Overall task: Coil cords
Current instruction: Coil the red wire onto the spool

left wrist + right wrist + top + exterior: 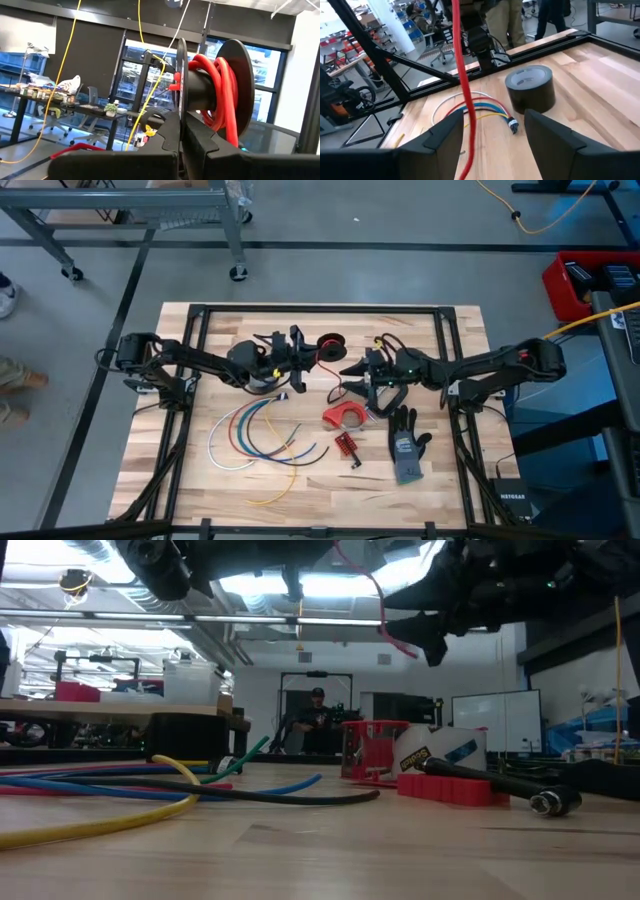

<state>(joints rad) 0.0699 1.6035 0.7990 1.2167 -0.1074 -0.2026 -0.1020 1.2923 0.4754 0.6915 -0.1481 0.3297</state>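
One red cord between jaws.

On table I count 6 loose cords: 1 white, 1 blue, 1 red, 1 green, 1 yellow, 1 black. Plus 1 more red cord wound on 1 black spool. Also 1 glove, 1 black tape roll, 1 red tape dispenser, 1 small red block. Robot arms: 2, w/ 2 grippers, left gripper and right gripper.
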